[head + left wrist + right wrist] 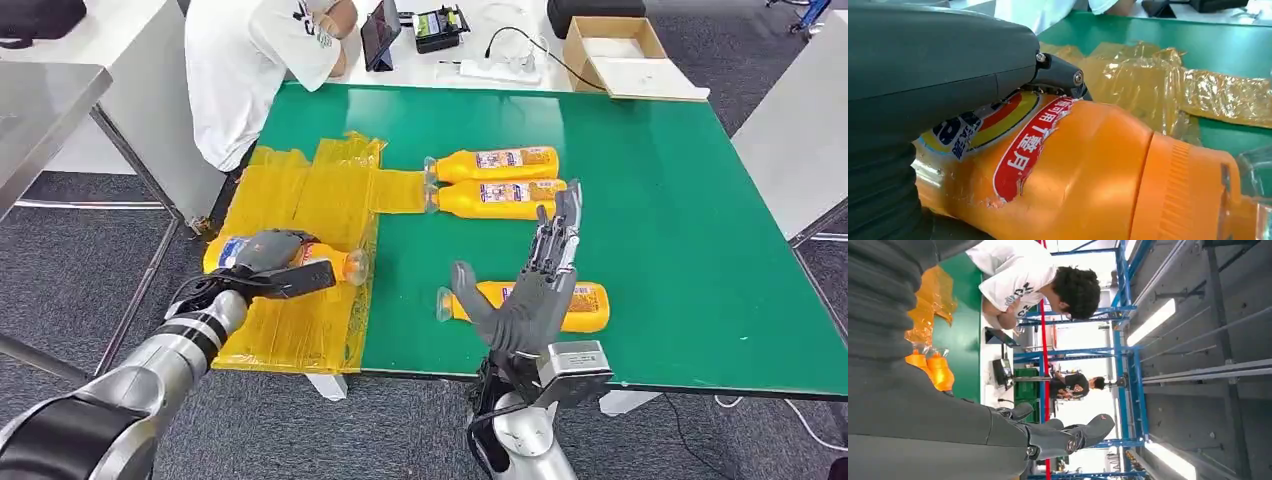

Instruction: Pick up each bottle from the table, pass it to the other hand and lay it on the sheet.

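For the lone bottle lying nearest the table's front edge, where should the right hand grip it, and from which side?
Probably around the labelled middle of the nearest bottle, coming down from above. It lies flat on its side on the green table, clear cap toward the yellow sheet, so the broad body faces up and the neck is narrow. The right hand hovers open above it; the left hand holds another bottle.

The left robot hand (272,262) hides most of its bottle (335,264); the right robot hand (530,290) covers another bottle's (590,305) label.
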You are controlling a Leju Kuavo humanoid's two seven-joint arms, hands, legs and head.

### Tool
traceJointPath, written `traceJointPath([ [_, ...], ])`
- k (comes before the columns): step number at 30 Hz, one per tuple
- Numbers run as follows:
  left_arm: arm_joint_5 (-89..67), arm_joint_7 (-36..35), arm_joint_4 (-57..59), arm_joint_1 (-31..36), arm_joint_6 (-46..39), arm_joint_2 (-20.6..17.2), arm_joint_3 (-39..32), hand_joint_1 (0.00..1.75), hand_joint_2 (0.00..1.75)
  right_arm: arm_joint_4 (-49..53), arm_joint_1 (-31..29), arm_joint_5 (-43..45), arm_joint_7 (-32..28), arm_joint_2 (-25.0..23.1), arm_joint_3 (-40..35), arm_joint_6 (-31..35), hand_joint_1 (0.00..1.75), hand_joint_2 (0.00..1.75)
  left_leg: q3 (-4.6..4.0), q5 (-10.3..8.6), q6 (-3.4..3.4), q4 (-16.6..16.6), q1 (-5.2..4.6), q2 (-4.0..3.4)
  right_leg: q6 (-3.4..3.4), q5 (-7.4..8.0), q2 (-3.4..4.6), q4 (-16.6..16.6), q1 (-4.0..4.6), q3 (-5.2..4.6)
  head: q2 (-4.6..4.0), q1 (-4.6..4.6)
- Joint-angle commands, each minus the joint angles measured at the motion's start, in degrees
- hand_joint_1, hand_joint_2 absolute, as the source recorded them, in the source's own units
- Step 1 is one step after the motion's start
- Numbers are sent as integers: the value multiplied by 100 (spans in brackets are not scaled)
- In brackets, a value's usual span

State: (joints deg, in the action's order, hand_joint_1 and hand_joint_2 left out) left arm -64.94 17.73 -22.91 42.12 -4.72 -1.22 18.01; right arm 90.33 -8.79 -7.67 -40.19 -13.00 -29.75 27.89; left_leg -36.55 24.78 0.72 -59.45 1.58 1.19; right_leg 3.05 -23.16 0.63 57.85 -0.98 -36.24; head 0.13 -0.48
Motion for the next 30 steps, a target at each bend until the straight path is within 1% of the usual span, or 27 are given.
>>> traceJointPath([
  [1,-36,-19,542,347,214,-92,243,175,175,-420,-249,42,19,145,-65,-169,0,175,22,5,-10,5,2,-17,-10,-1,4,-7,6,20,0,-2],
  [2,-20,-2,557,349,312,-93,226,175,175,-484,-263,30,19,140,-72,-219,0,175,17,5,-8,3,2,-14,-9,-1,4,-5,6,16,0,0],
  [4,-13,21,565,349,385,-91,218,175,175,-565,-284,18,19,129,-79,-266,0,175,46,10,-16,13,3,-23,-17,-5,3,-16,11,44,0,0],
  [5,-3,28,580,346,453,-88,209,175,175,-624,-304,-2,19,121,-91,-293,0,175,16,4,-7,5,1,-15,-8,0,6,-6,5,14,0,-2],
  [8,11,35,592,314,497,-75,198,175,175,-725,-321,-16,19,109,-104,-345,0,175,19,5,-8,5,1,-14,-7,-1,5,-6,5,16,0,-2],
  [9,11,34,606,283,533,-65,201,103,175,-794,-325,-4,19,104,-94,-383,0,175,35,8,-12,9,2,-21,-11,-2,7,-12,8,31,0,-2],
  [10,19,62,609,263,562,-56,200,17,175,-808,-329,16,19,102,-89,-414,0,175,30,7,-12,8,0,-20,-10,-2,7,-10,6,27,0,-2],
  [11,172,165,621,225,697,-62,74,0,175,-849,-337,16,19,96,-83,-455,0,175,26,6,-10,7,1,-18,-8,-1,8,-8,5,23,0,-2],
  [12,229,207,629,188,778,-75,30,0,175,-894,-345,27,19,88,-75,-492,0,175,20,4,-8,6,0,-17,-6,1,8,-7,3,16,0,-2],
  [13,279,257,652,189,928,-89,0,0,0,-938,-358,31,19,78,-54,-526,0,175,32,7,-12,10,-1,-23,-9,0,11,-12,4,28,0,0],
  [14,322,290,655,179,996,-98,-31,0,0,-989,-370,40,19,70,-45,-556,0,175,24,5,-10,8,-1,-20,-7,1,10,-8,3,19,0,0],
  [15,379,344,658,174,1126,-116,-67,0,0,-1027,-381,55,19,66,-29,-595,0,175,39,8,-14,12,1,-28,-12,0,13,-14,7,34,0,-2],
  [17,420,384,676,170,1303,-132,-79,0,0,-1079,-392,65,19,54,-12,-636,0,175,21,4,-7,8,0,-15,-7,1,8,-8,3,21,0,0],
  [19,503,455,701,186,1643,-178,-108,0,0,-1158,-424,78,19,34,9,-690,0,175,52,8,-15,19,1,-32,-16,1,15,-20,8,48,0,-2],
  [20,609,543,705,185,1867,-214,-166,0,0,-1197,-440,92,19,25,15,-716,0,175,25,4,-7,8,-1,-20,-8,2,12,-8,3,22,0,-2],
  [21,755,656,727,179,2121,-234,-257,0,0,-1212,-460,25,19,34,-9,-645,0,175,40,6,-11,14,0,-27,-13,2,14,-13,5,37,0,-2],
  [22,886,741,731,168,2348,-295,-338,0,0,-1238,-476,116,19,21,-16,-750,0,175,34,5,-9,10,1,-23,-10,2,14,-10,5,32,0,0],
  [23,892,765,719,155,2354,-327,-338,0,0,-1237,-475,117,19,20,-17,-749,0,175,34,5,-8,9,-1,-24,-9,2,16,-8,3,31,0,-2],
  [24,933,821,717,144,2452,-366,-346,0,0,-1250,-483,114,19,18,-25,-742,0,175,69,7,-17,26,1,-46,-20,5,25,-26,10,61,0,-2],
  [25,995,870,715,142,2564,-388,-367,0,0,-1264,-490,111,19,18,-31,-726,0,175,44,5,-10,13,-2,-28,-9,3,18,-10,2,39,0,-2],
  [27,1167,975,716,142,2738,-417,-480,0,0,-1295,-499,159,19,15,-25,-781,0,175,62,6,-13,18,-1,-39,-14,5,26,-16,5,55,0,-2],
  [29,1449,1074,643,91,2685,-378,-711,0,0,-1313,-490,186,19,20,-15,-806,0,175,46,3,-7,10,-2,-20,-7,2,14,-5,1,42,0,-2],
  [30,1562,1106,624,71,2654,-347,-814,0,0,-1318,-483,183,19,22,-13,-801,0,175,62,4,-12,18,-1,-32,-13,5,20,-15,5,54,0,0],
])
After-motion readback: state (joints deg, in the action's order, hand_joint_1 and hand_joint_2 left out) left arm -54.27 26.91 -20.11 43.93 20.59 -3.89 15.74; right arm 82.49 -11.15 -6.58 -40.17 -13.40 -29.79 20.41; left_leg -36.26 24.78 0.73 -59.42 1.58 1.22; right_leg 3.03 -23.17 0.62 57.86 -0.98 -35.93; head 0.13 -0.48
